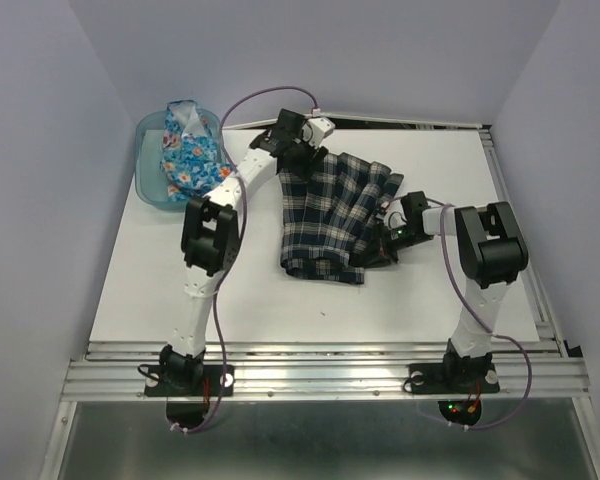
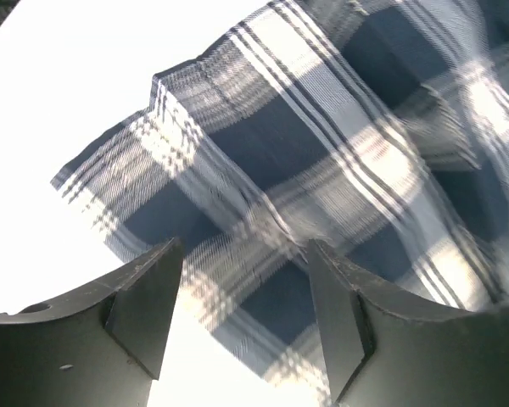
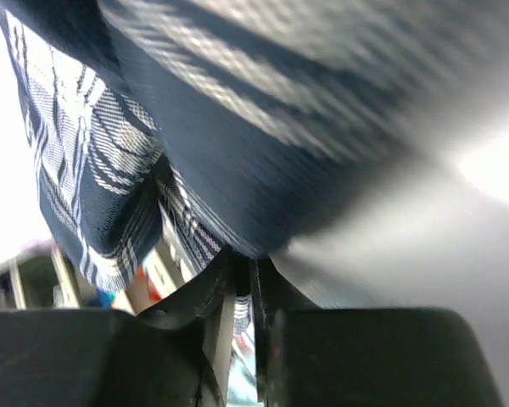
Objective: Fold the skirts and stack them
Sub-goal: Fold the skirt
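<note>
The right gripper (image 3: 242, 280) is closed on the right edge of the plaid skirt (image 1: 330, 215), mid-table (image 1: 280, 310), probably to lift it for a fold; farther, the left gripper (image 2: 242, 254) stands open over its far corner, seemingly ready to pinch. The flowered skirt (image 1: 190, 155) lies in the far-left bin (image 1: 148, 190).

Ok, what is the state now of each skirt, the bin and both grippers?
plaid skirt: unfolded, rumpled.
flowered skirt: bunched in the bin, unfolded.
bin: upright, holds the flowered skirt.
left gripper: open above the plaid skirt.
right gripper: shut on the plaid skirt.
</note>
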`<state>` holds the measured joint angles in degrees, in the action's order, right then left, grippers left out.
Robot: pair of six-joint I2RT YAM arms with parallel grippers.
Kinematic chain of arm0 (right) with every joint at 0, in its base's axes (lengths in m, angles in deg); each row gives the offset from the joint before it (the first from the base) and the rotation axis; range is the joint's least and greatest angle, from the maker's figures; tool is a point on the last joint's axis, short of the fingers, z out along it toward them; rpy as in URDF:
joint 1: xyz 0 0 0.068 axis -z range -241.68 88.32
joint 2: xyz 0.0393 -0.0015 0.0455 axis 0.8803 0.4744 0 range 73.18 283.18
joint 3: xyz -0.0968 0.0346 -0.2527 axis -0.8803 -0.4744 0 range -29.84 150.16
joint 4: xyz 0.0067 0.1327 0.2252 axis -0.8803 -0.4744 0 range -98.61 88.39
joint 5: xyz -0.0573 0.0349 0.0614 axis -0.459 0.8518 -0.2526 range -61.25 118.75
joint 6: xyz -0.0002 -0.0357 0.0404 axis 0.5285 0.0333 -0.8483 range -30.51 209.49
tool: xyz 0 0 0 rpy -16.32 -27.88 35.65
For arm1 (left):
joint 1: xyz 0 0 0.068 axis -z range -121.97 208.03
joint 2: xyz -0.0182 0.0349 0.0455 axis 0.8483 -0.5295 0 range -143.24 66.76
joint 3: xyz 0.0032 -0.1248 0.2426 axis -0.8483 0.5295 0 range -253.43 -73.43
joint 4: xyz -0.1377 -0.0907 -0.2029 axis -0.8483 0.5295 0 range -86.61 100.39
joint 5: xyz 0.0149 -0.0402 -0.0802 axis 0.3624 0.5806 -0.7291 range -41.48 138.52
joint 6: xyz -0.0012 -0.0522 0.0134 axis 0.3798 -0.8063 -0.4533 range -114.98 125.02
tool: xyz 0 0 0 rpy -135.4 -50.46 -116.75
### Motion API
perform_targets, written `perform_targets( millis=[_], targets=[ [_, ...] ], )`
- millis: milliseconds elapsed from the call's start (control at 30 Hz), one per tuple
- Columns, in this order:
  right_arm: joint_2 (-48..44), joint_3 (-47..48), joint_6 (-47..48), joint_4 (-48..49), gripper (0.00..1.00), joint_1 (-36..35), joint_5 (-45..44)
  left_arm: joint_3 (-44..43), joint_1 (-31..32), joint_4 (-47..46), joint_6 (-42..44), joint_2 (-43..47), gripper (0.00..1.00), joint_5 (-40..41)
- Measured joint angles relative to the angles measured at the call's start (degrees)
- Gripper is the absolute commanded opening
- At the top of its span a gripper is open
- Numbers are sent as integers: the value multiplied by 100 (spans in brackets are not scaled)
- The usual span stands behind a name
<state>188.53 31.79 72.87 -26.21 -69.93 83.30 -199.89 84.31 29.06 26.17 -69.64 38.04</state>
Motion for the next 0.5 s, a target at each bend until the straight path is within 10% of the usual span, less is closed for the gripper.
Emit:
perform_targets(
  millis=[100,300,500],
  targets=[
    [-468,-308,-695,380,51,24,-326,887,26,-48,-52,984,80,-9],
    [-1478,-1056,-1843,1207,51,52,-837,2997,933,-70,-533,3762,81,232],
    [-1663,-1445,-2120,1589,50,68,-1224,3799,2393,-127,-1228,4116,80,575]
  ],
)
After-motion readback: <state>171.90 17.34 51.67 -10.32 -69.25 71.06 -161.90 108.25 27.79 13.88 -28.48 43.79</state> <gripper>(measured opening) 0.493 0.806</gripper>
